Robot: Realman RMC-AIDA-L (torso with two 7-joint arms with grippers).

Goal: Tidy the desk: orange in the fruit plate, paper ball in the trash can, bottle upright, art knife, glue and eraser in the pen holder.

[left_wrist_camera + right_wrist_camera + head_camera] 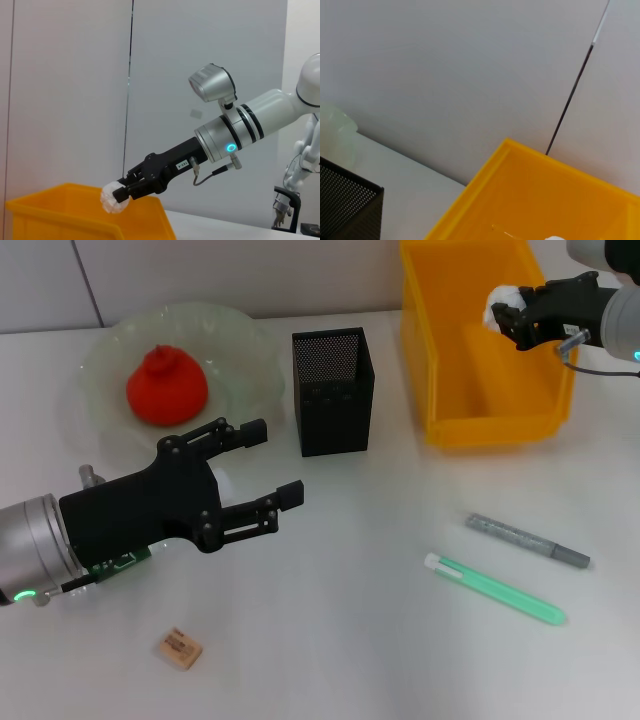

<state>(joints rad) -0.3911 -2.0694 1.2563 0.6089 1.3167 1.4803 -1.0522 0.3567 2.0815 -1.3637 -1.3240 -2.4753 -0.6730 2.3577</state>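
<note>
Right gripper point(503, 312) clamps the paper ball point(499, 306) directly above the yellow bin point(487, 420) at the desk's far right corner (left gripper point(268, 472) gapes empty, idle).

Bottle point(90, 476) mostly hidden behind left tool point(270, 465).
</note>
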